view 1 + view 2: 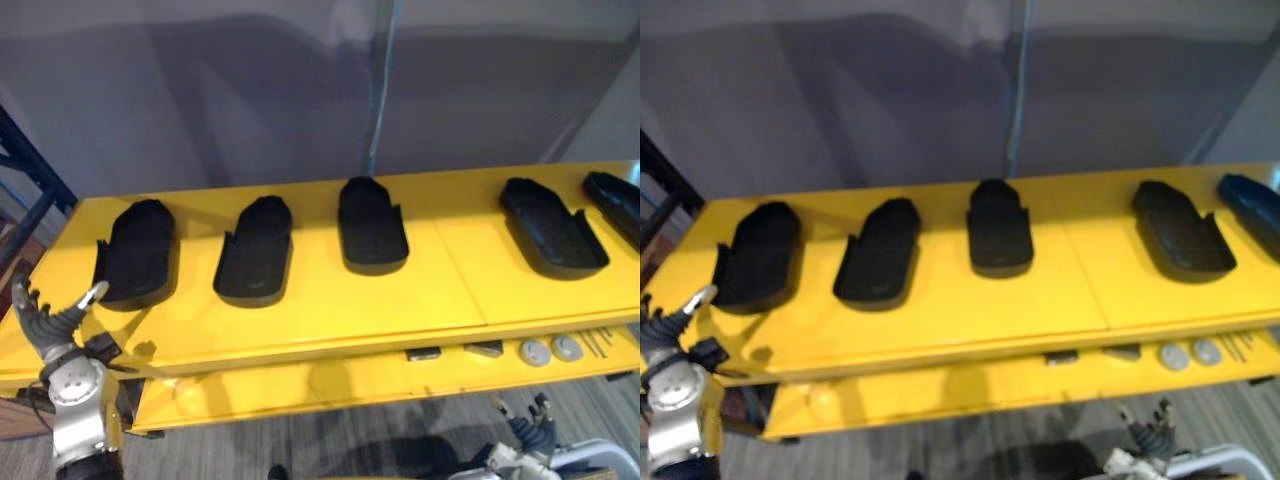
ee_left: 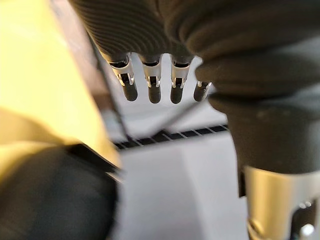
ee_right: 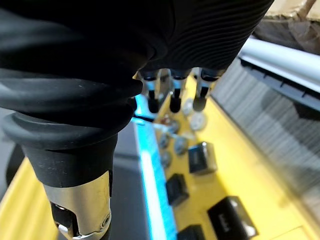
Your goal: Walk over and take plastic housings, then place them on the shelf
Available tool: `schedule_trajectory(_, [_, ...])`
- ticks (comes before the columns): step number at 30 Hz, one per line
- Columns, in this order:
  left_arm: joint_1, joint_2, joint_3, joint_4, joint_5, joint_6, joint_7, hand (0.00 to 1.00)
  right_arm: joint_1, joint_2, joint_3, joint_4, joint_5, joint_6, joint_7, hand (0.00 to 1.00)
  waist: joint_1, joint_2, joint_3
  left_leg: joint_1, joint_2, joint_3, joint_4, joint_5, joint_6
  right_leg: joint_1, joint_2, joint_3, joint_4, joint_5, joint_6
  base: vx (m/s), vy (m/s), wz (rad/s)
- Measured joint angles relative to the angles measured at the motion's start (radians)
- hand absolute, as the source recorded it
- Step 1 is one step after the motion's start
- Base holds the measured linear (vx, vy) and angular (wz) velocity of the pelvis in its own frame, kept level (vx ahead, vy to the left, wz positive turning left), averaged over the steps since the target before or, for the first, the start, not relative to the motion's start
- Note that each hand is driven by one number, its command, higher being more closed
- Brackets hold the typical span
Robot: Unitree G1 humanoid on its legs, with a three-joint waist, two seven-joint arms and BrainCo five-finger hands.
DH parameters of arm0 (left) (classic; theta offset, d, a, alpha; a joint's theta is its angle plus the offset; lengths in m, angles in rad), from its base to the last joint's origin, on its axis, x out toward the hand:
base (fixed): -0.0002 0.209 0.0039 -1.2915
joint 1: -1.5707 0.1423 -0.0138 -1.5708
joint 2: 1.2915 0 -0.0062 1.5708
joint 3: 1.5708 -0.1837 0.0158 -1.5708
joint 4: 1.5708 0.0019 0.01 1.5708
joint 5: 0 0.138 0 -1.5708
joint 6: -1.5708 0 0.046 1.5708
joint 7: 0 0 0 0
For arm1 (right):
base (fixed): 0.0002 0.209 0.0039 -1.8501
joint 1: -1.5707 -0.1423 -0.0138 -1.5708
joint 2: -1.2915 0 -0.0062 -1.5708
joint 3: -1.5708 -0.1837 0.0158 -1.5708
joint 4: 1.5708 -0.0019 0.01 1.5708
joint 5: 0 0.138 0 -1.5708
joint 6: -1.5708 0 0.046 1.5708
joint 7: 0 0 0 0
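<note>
Several black plastic housings lie in a row on the yellow table top [image 1: 330, 310]: the leftmost housing [image 1: 138, 250], a second [image 1: 255, 250], a middle one [image 1: 371, 222], and two more at the right [image 1: 550, 225]. My left hand [image 1: 45, 325] is raised by the table's front left corner, just short of the leftmost housing, open and holding nothing. In the left wrist view its straight fingers [image 2: 154, 85] hang beside that housing [image 2: 55, 200]. My right hand [image 1: 530, 435] hangs low in front of the table at the right, open and empty, its fingers [image 3: 172, 95] relaxed.
A lower yellow shelf [image 1: 300, 385] juts out under the table top, carrying small grey discs [image 1: 535, 351] and dark blocks [image 3: 202, 157] at its right end. A dark blue rack frame [image 1: 30, 190] stands left of the table. A grey wall rises behind it.
</note>
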Motion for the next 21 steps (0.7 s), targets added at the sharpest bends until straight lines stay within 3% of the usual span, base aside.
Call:
schedule_trajectory(5, [0.011,-0.004,-0.042,-0.044,-0.072,0.015,-0.141,0.0,0.012,-0.001,0.0,0.018,-0.023,0.0,0.0,0.0,-0.017,0.019,-0.025,0.005,0.006,0.008,-0.001,0.0,0.0,-0.002,0.002,0.004,0.007,0.0,-0.001,-0.02,-0.003,-0.04])
schedule_trajectory(10, [-0.003,0.005,-0.037,0.094,-0.163,0.088,-0.216,0.0,0.032,-0.001,0.003,0.028,-0.025,0.002,-0.004,0.0,-0.019,0.019,-0.035,0.036,0.011,0.038,-0.002,-0.003,-0.001,0.0,0.006,0.025,0.02,-0.008,-0.014,-0.09,-0.009,-0.17])
schedule_trajectory(15, [-0.017,0.048,-0.033,0.243,-0.195,0.114,-0.208,0.0,0.062,-0.001,0.001,0.028,-0.023,0.007,-0.038,0.0,-0.024,0.009,-0.03,0.035,0.009,0.055,-0.002,-0.007,-0.001,-0.005,0.009,0.023,0.009,-0.012,-0.018,-0.07,0.015,-0.07])
schedule_trajectory(21, [-0.043,0.062,-0.029,0.311,-0.225,0.114,-0.139,0.0,0.079,-0.001,-0.007,0.04,-0.023,0.009,-0.047,0.0,-0.024,-0.001,-0.028,0.03,0.0,0.065,-0.002,-0.016,0.004,-0.008,0.001,0.024,-0.001,-0.008,-0.027,0.03,0.016,-0.03])
